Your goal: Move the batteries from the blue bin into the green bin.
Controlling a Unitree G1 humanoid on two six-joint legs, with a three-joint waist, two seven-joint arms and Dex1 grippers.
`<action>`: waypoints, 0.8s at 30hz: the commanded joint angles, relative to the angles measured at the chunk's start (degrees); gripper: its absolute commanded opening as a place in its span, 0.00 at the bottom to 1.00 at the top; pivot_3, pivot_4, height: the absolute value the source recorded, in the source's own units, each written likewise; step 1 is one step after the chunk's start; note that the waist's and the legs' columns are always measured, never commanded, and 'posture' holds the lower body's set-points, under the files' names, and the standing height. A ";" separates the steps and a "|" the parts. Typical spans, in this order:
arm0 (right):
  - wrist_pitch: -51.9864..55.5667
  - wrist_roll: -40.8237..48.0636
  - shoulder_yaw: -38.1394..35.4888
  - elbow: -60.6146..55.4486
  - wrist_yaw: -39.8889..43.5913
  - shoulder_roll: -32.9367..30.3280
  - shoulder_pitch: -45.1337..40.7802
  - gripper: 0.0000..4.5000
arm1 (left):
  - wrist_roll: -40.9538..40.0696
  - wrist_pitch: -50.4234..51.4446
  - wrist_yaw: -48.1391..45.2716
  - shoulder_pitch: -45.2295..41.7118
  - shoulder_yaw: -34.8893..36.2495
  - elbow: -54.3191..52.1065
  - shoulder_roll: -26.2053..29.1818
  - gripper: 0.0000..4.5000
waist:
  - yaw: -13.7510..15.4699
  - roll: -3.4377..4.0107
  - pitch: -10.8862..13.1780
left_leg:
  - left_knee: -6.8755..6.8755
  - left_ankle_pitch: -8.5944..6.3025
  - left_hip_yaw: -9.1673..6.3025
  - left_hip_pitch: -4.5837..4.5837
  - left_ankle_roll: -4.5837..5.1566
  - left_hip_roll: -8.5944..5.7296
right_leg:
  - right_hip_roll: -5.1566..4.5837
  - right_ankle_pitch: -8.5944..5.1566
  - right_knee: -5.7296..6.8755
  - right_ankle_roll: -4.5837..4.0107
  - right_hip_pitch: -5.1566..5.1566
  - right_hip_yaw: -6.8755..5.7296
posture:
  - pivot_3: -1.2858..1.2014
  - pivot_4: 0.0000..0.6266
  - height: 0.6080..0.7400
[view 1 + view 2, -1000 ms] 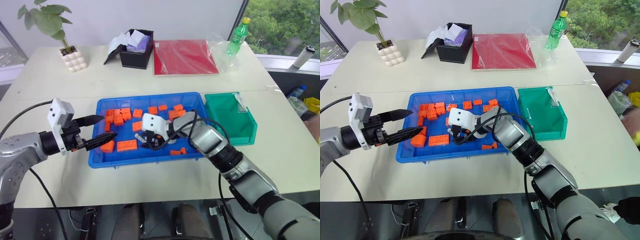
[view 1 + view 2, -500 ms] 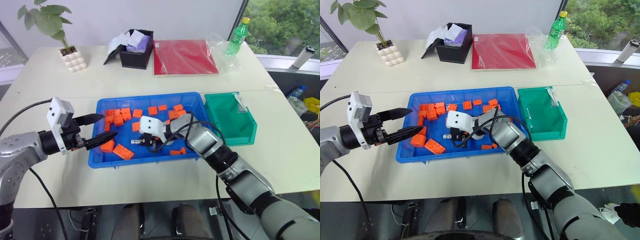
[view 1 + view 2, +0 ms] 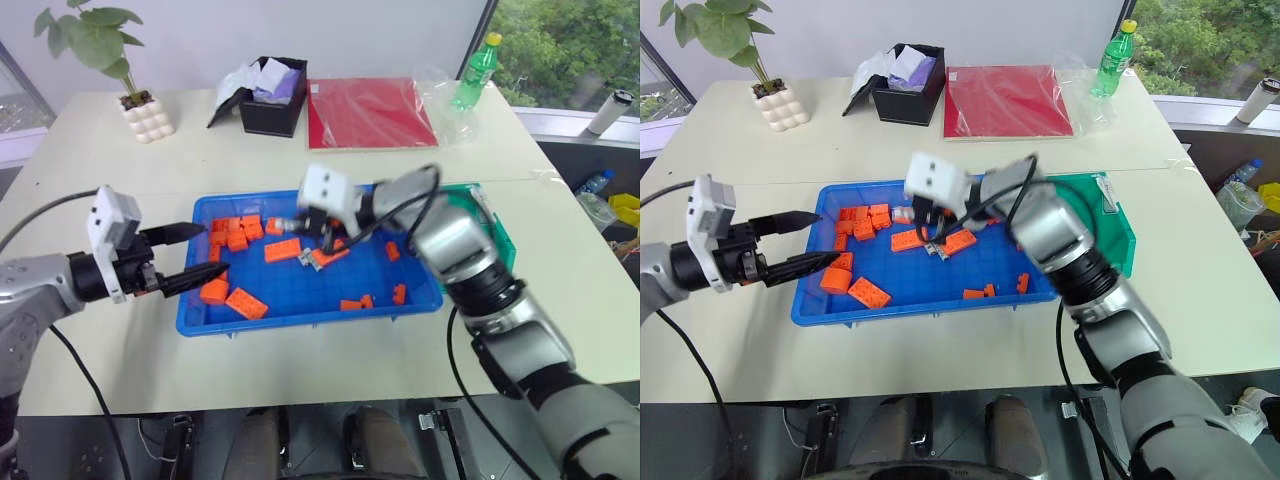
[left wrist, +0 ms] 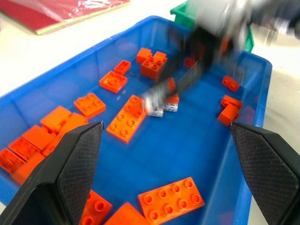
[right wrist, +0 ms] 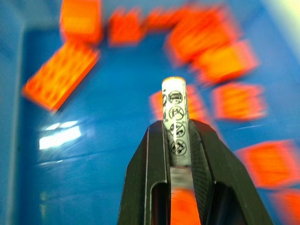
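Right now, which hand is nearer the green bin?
Right. The right hand, shut on a battery, is above the blue bin near its middle; the left hand is at its far end from the green bin.

Silver battery (image 5: 174,124) with black printed symbols; orange blocks (image 4: 126,118); blue bin (image 3: 300,311)

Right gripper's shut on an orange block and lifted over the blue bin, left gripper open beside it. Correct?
Not quite. The right gripper is shut on a battery, not an orange block; the right wrist view shows the silver cylinder between its fingers. The rest holds: it is raised over the blue bin, and the left gripper is open.
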 commanded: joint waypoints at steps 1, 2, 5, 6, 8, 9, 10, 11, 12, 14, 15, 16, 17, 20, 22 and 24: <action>7.35 4.11 -4.99 -9.27 1.16 -3.76 -2.37 0.02 | 3.43 -4.21 -2.10 -4.13 -2.44 4.82 0.00 1.00 | 0.06 -0.02 -0.01 | 0.00 0.00 0.00 0.00 0.00 0.00 | 0.00 0.00 -0.01 0.00 0.00 0.00 | 0.52 0.24 1.00; 8.19 4.23 -5.53 -10.55 1.04 -5.34 -2.30 0.02 | 4.59 -5.53 -2.18 -5.80 -3.50 6.54 -0.67 1.00 | 0.25 -0.02 -0.01 | 0.01 -0.01 0.00 0.01 0.01 -0.01 | 0.00 0.00 -0.01 0.00 0.04 0.00 | 0.52 0.24 1.00; 8.89 3.43 -7.07 -11.36 -0.40 -10.72 -0.96 0.02 | 7.06 -8.42 -2.74 -11.90 -7.58 10.37 -3.36 1.00 | 0.80 -0.04 -0.02 | 0.05 -0.02 0.00 0.00 0.04 -0.05 | -0.05 0.00 -0.04 0.00 0.07 0.00 | 0.52 0.24 1.00; 8.60 3.08 -7.39 -10.90 -1.13 -12.10 -0.45 0.02 | 7.63 -8.91 -3.08 -13.43 -8.64 11.16 -4.16 1.00 | 1.13 -0.05 -0.02 | 0.09 -0.02 0.00 0.00 0.05 -0.05 | -0.05 0.00 -0.05 0.00 0.09 0.00 | 0.52 0.24 1.00; 6.45 1.70 -8.01 -8.28 -2.89 -15.19 1.07 0.02 | 8.79 -9.81 -4.08 -16.38 -10.79 12.87 -5.69 1.00 | 1.28 -0.05 -0.02 | 0.11 -0.03 0.05 -0.01 0.07 -0.05 | -0.05 0.00 -0.06 0.00 0.09 0.00 | 0.52 0.24 1.00; 5.33 1.07 -8.28 -6.85 -3.70 -16.45 1.71 0.02 | 9.38 -10.32 -4.53 -17.64 -11.67 13.75 -6.32 1.00 | 1.37 -0.05 -0.02 | 0.10 -0.03 0.07 -0.01 0.07 -0.05 | -0.05 0.00 -0.05 0.00 0.07 0.01 | 0.52 0.24 1.00; 3.81 0.24 -8.65 -5.15 -4.53 -17.93 2.56 0.02 | 9.90 -10.84 -4.89 -18.95 -12.50 14.61 -7.04 1.00 | 1.37 -0.05 -0.02 | 0.09 -0.03 0.07 -0.02 0.07 -0.04 | -0.03 0.00 -0.05 0.00 0.05 0.01 | 0.52 0.24 1.00; 2.69 -0.31 -9.08 -3.67 -5.25 -19.09 3.29 0.02 | 10.33 -11.24 -5.19 -19.98 -13.11 15.29 -7.66 1.00 | 1.42 -0.05 -0.01 | 0.09 -0.03 0.08 -0.03 0.07 -0.03 | -0.02 0.00 -0.04 0.00 0.03 0.01 | 0.52 0.24 1.00; 0.90 -1.23 -9.57 -1.76 -6.19 -20.66 4.08 0.02 | 10.89 -11.84 -5.31 -21.30 -13.80 16.24 -8.50 1.00 | 1.39 -0.05 -0.01 | 0.09 -0.03 0.10 -0.04 0.07 -0.04 | -0.02 0.00 -0.04 0.00 0.03 0.01 | 0.52 0.24 1.00; -1.29 -2.30 -10.84 1.23 -7.66 -23.10 5.38 0.02 | 11.70 -12.53 -5.64 -23.12 -14.83 17.35 -9.89 1.00 | 1.47 -0.05 -0.01 | 0.10 -0.02 0.13 -0.04 0.07 -0.03 | -0.01 0.00 -0.04 0.00 0.02 0.02 | 0.52 0.24 1.00; -2.47 -2.77 -11.31 2.33 -8.12 -24.34 6.00 0.02 | 11.92 -12.76 -5.80 -23.70 -15.23 17.74 -10.47 1.00 | 1.46 -0.05 -0.01 | 0.10 -0.02 0.14 -0.05 0.07 -0.03 | -0.01 0.00 -0.05 0.01 0.02 0.02 | 0.52 0.24 1.00; -3.25 -3.00 -11.51 3.03 -8.35 -24.99 6.29 0.02 | 12.09 -12.90 -5.99 -24.04 -15.42 18.05 -10.80 1.00 | 1.40 -0.03 0.00 | 0.10 -0.02 0.15 -0.05 0.07 -0.03 | -0.01 0.00 -0.04 0.01 0.01 0.02 | 0.52 0.24 1.00; -4.01 -3.33 -11.96 3.70 -8.67 -25.92 6.86 0.02 | 12.18 -12.82 -6.12 -24.23 -15.66 18.11 -11.26 1.00 | 1.27 -0.03 0.00 | 0.10 -0.02 0.19 -0.05 0.06 -0.03 | -0.01 0.00 -0.04 0.01 -0.01 0.06 | 0.52 0.24 1.00; -4.83 -3.39 -13.05 4.42 -8.97 -27.63 8.09 0.02 | 12.33 -12.62 -6.43 -24.31 -16.05 18.08 -12.05 1.00 | 1.14 -0.02 0.00 | 0.08 0.11 0.25 -0.04 -0.15 0.04 | 0.07 0.00 -0.03 0.01 -0.06 0.14 | 0.52 0.24 1.00; -4.80 -3.32 -13.68 4.09 -8.73 -28.63 9.06 0.02 | 12.32 -12.49 -6.61 -24.23 -16.17 18.04 -12.24 1.00 | 1.18 -0.02 0.00 | 0.09 0.11 0.25 -0.04 -0.16 0.06 | 0.11 0.00 -0.03 0.01 -0.06 0.14 | 0.52 0.24 1.00; -4.51 -3.06 -14.16 3.35 -8.27 -29.68 10.19 0.02 | 12.38 -12.40 -6.74 -24.26 -16.20 18.11 -12.36 1.00 | 1.36 -0.02 0.00 | 0.10 0.11 0.25 -0.04 -0.15 0.07 | 0.11 0.00 -0.03 0.01 -0.05 0.15 | 0.52 0.24 1.00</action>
